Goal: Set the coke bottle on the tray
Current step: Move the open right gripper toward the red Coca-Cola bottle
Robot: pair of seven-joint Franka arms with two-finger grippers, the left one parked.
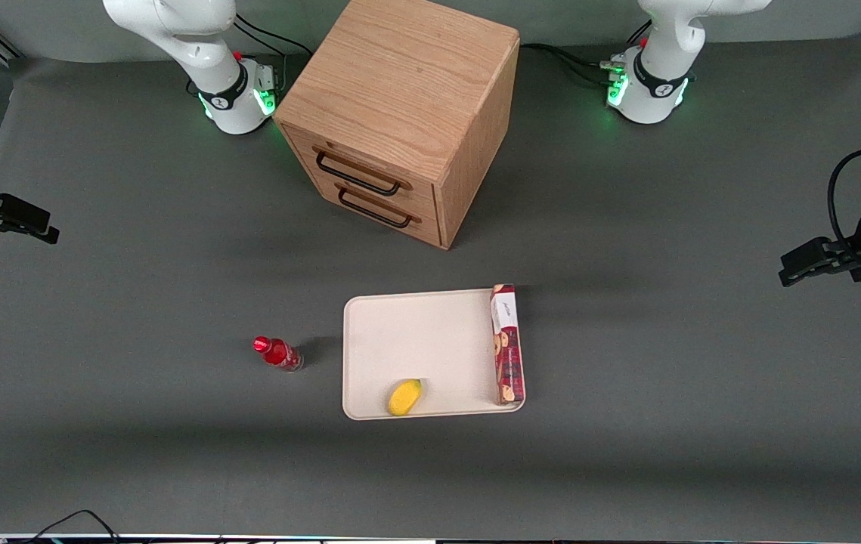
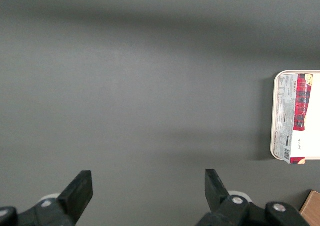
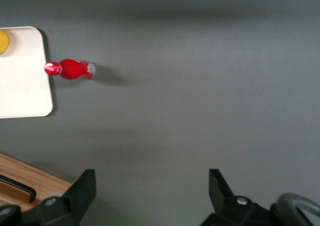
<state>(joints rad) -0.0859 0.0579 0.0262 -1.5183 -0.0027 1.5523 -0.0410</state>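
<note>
The coke bottle (image 1: pixel 277 353), tiny with a red cap, red label and clear base, stands on the grey table close beside the cream-white tray (image 1: pixel 422 332), on the side toward the working arm's end. It also shows in the right wrist view (image 3: pixel 70 69), next to the middle of the tray's side edge. My right gripper (image 1: pixel 35 224) hangs open and empty above the table, well away from the bottle toward the working arm's end. Its fingers (image 3: pixel 84 186) stand wide apart over bare table, with nothing between them.
A yellow fruit (image 1: pixel 404 397) lies on the tray's edge nearest the front camera. A long red biscuit box (image 1: pixel 507 344) lies along the tray's edge toward the parked arm. A wooden drawer cabinet (image 1: pixel 400 113) stands farther from the camera than the tray.
</note>
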